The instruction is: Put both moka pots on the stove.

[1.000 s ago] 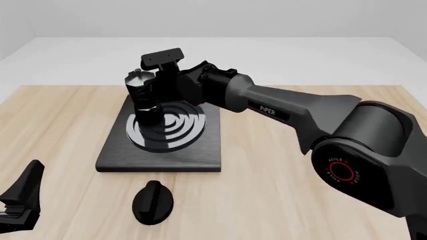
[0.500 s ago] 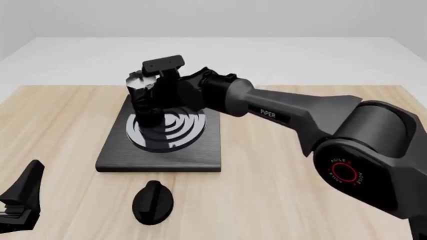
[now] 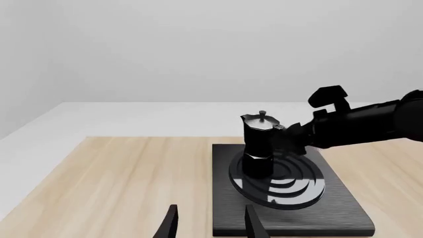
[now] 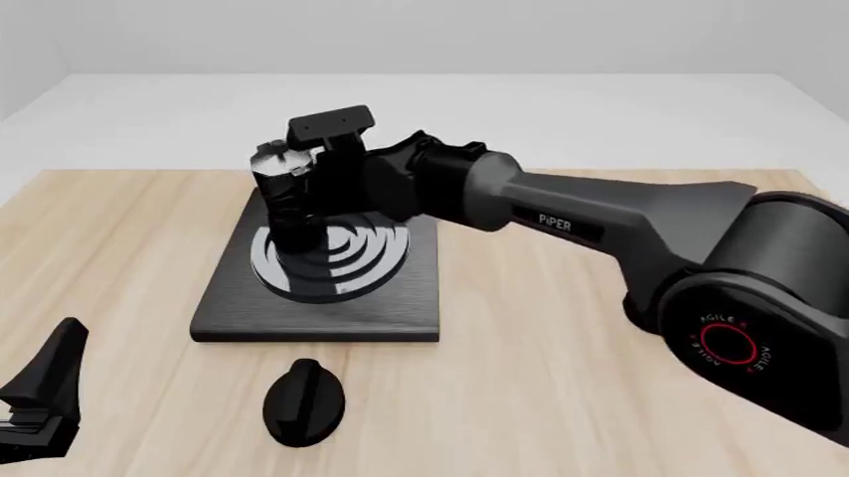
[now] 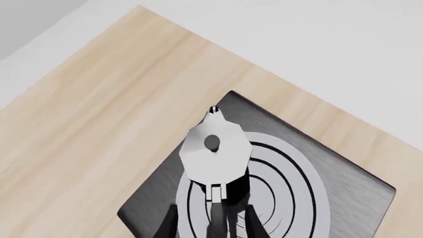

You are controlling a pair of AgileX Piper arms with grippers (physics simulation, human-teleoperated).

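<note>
One moka pot (image 4: 284, 195) stands upright on the left part of the burner rings of the stove (image 4: 385, 306). It also shows in the left wrist view (image 3: 260, 144) and from above in the right wrist view (image 5: 215, 151). My right gripper (image 4: 318, 191) is at the pot's handle side. In the right wrist view (image 5: 210, 223) its fingers (image 5: 170, 223) stand apart on either side of the handle without pressing it. My left gripper (image 4: 34, 397) is open and empty at the near left table edge, far from the stove (image 3: 343, 203). The second moka pot is mostly hidden behind the right arm.
A black oval knob (image 4: 304, 399) lies on the wooden table just in front of the stove (image 5: 155, 196). The right arm (image 4: 597, 234) stretches from the near right across the table to the stove.
The right wrist has shifted slightly to the right and nearer. The pot has stayed in place on the burner. The left arm has not moved.
</note>
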